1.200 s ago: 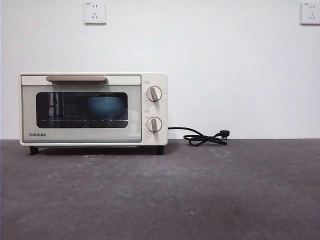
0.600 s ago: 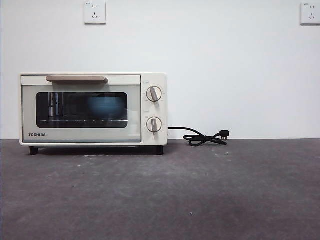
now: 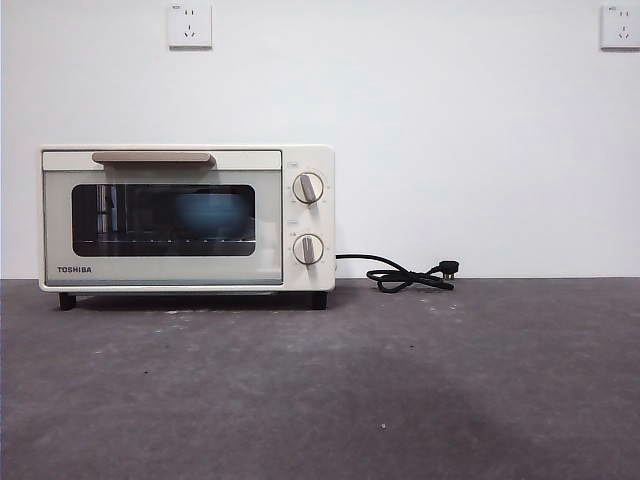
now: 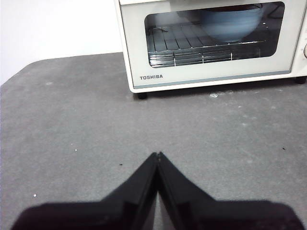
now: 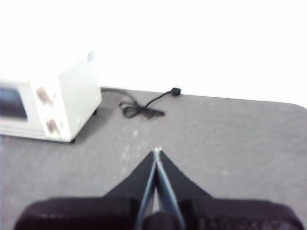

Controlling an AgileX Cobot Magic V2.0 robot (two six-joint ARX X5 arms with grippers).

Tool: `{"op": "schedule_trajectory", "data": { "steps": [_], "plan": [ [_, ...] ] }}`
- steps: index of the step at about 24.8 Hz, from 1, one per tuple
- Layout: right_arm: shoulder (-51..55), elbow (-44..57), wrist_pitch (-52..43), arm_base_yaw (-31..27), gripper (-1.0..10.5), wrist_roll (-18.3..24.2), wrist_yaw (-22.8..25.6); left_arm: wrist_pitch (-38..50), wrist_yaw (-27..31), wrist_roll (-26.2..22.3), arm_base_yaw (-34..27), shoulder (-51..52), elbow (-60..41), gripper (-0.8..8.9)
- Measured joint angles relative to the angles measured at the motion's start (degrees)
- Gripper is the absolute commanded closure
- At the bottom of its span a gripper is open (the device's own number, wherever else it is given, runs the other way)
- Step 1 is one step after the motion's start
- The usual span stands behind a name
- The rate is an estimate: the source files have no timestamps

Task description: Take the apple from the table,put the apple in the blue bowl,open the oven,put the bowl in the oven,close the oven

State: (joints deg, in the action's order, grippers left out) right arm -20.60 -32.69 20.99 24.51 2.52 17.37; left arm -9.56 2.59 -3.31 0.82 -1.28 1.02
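Note:
The cream-white oven (image 3: pixel 187 218) stands at the back left of the dark grey table (image 3: pixel 400 390), its door closed. Through the glass window the blue bowl (image 3: pixel 212 213) sits on the wire rack (image 4: pixel 201 48), also seen as the blue bowl (image 4: pixel 231 21) in the left wrist view. The apple is hidden from view. My left gripper (image 4: pixel 158 154) hovers shut and empty over bare table in front of the oven (image 4: pixel 211 43). My right gripper (image 5: pixel 157 151) is shut and empty, over the table to the right of the oven (image 5: pixel 50 103). Neither arm shows in the front view.
A black power cord with plug (image 3: pixel 410 274) lies coiled on the table right of the oven, by the wall, also seen as the cord (image 5: pixel 144 106) in the right wrist view. Two wall sockets (image 3: pixel 190 25) sit high on the white wall.

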Motion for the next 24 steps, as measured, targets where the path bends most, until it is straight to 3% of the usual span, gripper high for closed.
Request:
{"op": "schedule_trajectory", "data": {
  "steps": [3,7,15,19,24],
  "plan": [
    [2.5,9.4,-6.9,-4.6,9.5,0.0,-6.2,0.0,0.0,0.0,0.0,0.0,0.0,8.17],
    [6.6,21.0,-17.0,-10.9,9.5,-3.3,-14.7,0.0,0.0,0.0,0.0,0.0,0.0,8.18],
    [14.4,31.4,-21.4,-21.7,9.5,-10.3,-15.9,0.0,0.0,0.0,0.0,0.0,0.0,8.18],
    [16.2,31.4,-19.6,-24.3,9.5,-8.5,-15.2,0.0,0.0,0.0,0.0,0.0,0.0,8.17],
    [18.9,31.4,-12.1,-24.5,9.5,-1.6,-15.1,0.0,0.0,0.0,0.0,0.0,0.0,8.17]
  ]
}}
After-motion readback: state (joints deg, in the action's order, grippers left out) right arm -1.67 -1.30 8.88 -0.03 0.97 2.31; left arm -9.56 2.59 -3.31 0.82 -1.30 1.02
